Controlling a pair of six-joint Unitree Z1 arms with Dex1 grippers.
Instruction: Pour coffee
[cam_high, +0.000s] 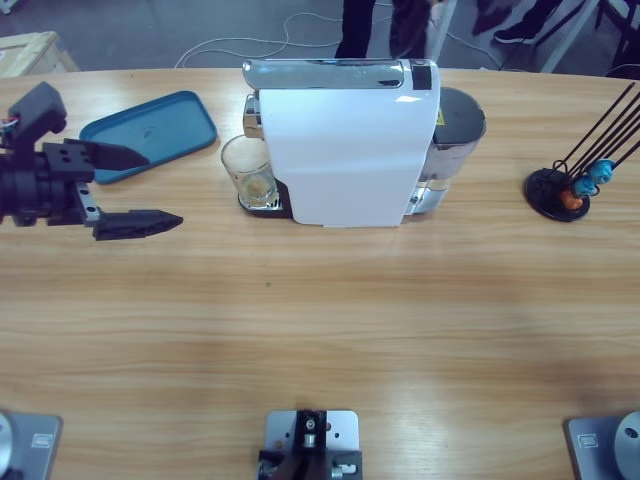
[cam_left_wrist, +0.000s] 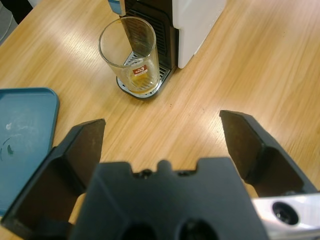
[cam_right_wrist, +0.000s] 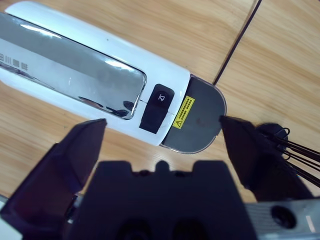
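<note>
- Left gripper (cam_high: 140, 188): jaws spread wide, holding nothing; it hovers over the table (cam_high: 320, 330) at the left edge of the high view, aimed toward the glass tumbler (cam_high: 248, 172).
- Right gripper (cam_right_wrist: 162, 137): jaws also apart and empty; its wrist view looks straight down on the top of the coffee machine (cam_high: 345, 145), over the black button (cam_right_wrist: 156, 107) and the grey rear tank lid (cam_right_wrist: 197, 117). This arm itself does not show in the high view.
- Coffee (cam_left_wrist: 141, 79): a shallow pale brown layer in the bottom of the tumbler, which stands upright on the machine's drip grate (cam_left_wrist: 142, 90), directly below the spout.
- Blue tray (cam_high: 150, 135): lies beside the tumbler, near the left gripper's upper jaw.
- Capsule rack (cam_high: 565, 190): stands well apart, at the far right.
- Step in hand, judged: approach and grasp the tumbler. Centre the glass between the jaws, keep the gripper level, close on the mid-wall, and draw it out sideways, clear of the spout.
- Keep the glass upright until it is clear; glass is smooth and may slip.
</note>
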